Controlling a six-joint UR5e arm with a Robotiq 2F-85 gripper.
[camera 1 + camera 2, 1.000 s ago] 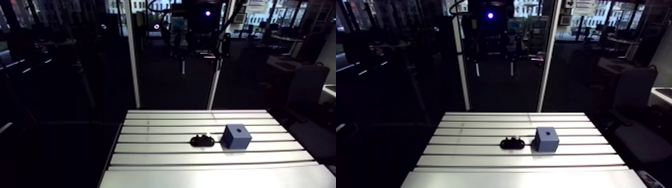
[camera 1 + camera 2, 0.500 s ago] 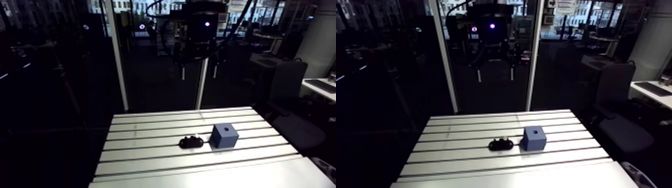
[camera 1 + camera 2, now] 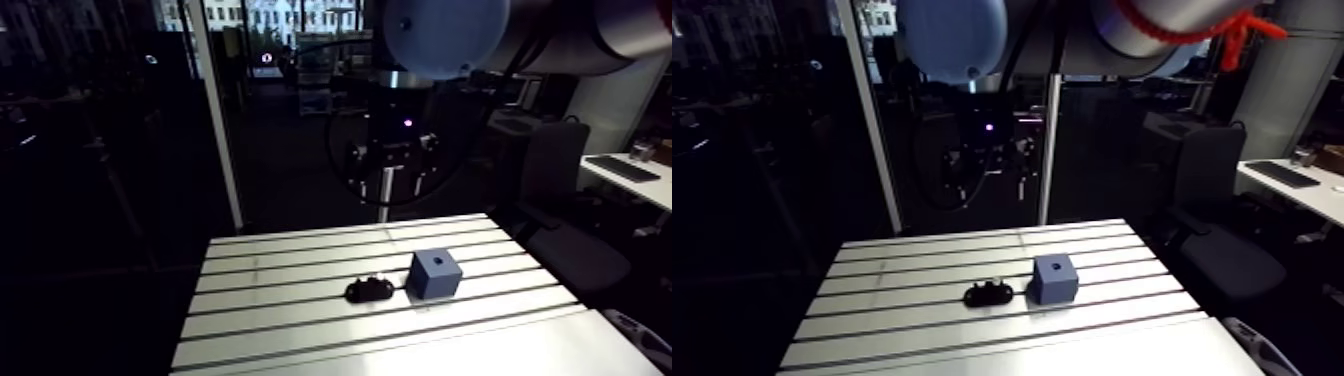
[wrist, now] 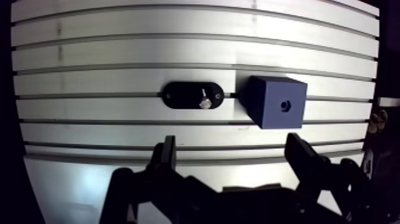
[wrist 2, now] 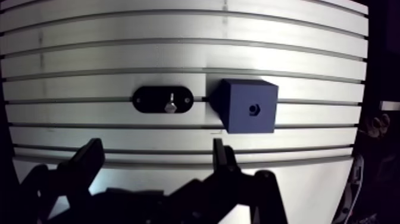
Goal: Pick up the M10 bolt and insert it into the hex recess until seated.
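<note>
The slotted aluminium table (image 4: 119,53) carried both parts. Above it hung the black two-fingered gripper (image 4: 232,146), its fingers spread wide with nothing between them, well clear of the surface. The blue cube-shaped block (image 4: 268,113) sat just beside one end of the black oval holder (image 4: 178,95), both ahead of the fingers. The small silver M10 bolt (image 4: 205,102) stood in the holder's middle, apparently upright. The dark hex recess (image 4: 286,106) in the block's top face was empty. The work looked to be at the approach for the pick. The next move probably called for centring over the bolt, descending, and closing squarely on it.
</note>
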